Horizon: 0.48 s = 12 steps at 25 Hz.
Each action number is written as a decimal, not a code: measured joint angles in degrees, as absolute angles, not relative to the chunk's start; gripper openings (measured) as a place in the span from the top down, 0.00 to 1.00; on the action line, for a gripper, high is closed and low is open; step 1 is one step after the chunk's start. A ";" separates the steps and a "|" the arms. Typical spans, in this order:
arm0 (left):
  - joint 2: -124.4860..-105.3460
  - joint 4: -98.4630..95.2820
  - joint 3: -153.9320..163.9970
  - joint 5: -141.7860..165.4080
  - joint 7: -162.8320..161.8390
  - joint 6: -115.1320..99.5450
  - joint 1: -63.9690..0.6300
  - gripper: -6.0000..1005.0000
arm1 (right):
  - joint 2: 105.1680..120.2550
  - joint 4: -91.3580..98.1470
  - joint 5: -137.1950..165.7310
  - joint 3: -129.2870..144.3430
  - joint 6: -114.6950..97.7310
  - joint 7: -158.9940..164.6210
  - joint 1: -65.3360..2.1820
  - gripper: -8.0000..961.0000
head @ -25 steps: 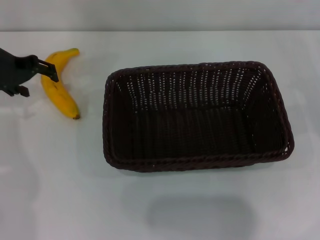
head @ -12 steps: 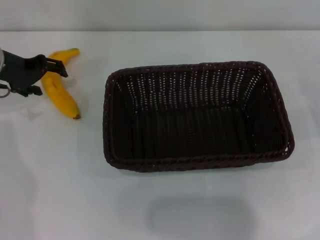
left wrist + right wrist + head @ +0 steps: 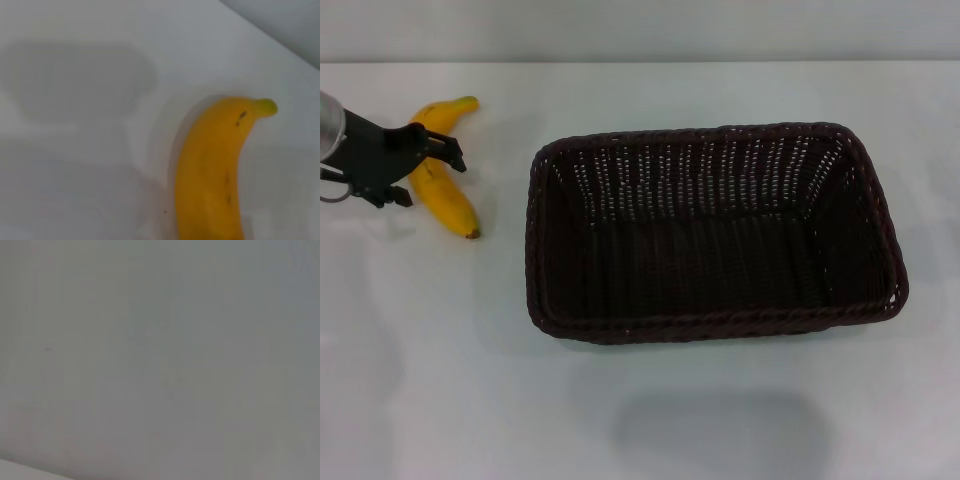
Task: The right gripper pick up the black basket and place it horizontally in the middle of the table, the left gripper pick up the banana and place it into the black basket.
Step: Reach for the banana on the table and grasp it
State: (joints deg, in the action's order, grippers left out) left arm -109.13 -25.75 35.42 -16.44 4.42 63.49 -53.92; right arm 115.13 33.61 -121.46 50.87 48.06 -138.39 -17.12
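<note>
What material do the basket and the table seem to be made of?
Basket: looks like dark woven wicker or plastic rattan, matte; the braided rim and gaps in the weave show it. Table: a smooth white surface, slightly glossy with soft reflections, maybe laminate.

Even, bright overhead light fills the head view — the table (image 3: 720, 400) shows a soft grey shadow patch at 6 o'clock and a faint sheen. The black basket (image 3: 710, 232) stays dark inside, its weave lit at 12 o'clock. In the left wrist view the banana (image 3: 212, 170) is blurred, a pale shadow patch at 10 o'clock. The right wrist view is featureless grey — nothing in focus.
</note>
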 joint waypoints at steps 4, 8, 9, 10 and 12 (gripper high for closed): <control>-109.27 -25.29 35.42 -13.20 3.00 64.02 -54.70 0.15 | 115.10 33.34 -121.46 50.43 48.06 -138.77 -17.13 0.50; -109.36 -24.93 35.42 -12.09 2.55 64.22 -55.10 0.18 | 115.05 32.92 -121.46 50.31 48.04 -139.76 -17.12 0.50; -109.36 -24.92 35.41 -12.01 2.55 64.49 -55.18 0.18 | 115.04 32.82 -121.46 50.16 48.03 -139.87 -17.13 0.50; -109.28 -24.92 35.42 -11.99 2.55 64.87 -55.27 0.19 | 115.04 32.70 -121.46 49.85 48.01 -140.00 -17.17 0.50; -109.00 -25.05 35.42 -12.10 2.56 65.84 -55.35 0.21 | 115.04 32.60 -121.46 49.33 47.95 -140.30 -17.17 0.50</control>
